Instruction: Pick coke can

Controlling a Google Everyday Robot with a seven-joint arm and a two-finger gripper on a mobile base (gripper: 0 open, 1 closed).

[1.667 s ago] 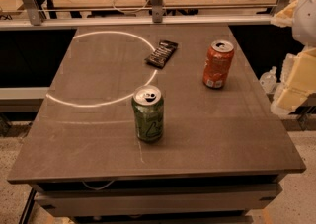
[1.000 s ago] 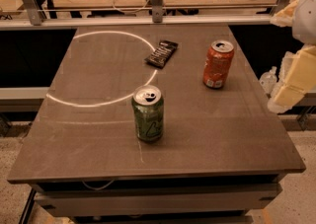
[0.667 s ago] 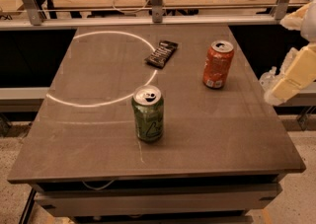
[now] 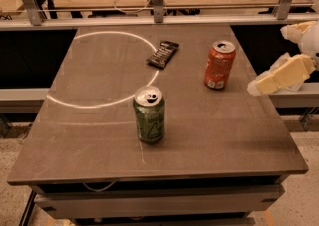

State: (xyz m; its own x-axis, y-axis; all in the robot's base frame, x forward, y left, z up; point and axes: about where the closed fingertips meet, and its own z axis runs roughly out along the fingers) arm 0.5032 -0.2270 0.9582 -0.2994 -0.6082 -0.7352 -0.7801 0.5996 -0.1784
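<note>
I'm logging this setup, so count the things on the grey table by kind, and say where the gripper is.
Drink cans: 2, the coke can and the green can.
Dark snack packet: 1.
Total: 3 on the table.
The gripper is beyond the table's right edge, right of the coke can, apart from it.

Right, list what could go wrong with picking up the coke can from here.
1. The gripper sits beyond the right edge of the grey table, beside the red-orange aluminium coke can. A sideways approach could knock the upright can over rather than straddle it.
2. A pushed can might roll toward the black snack wrapper or off the table.
3. The green aluminium can has the same shape and must not be taken instead.
</note>
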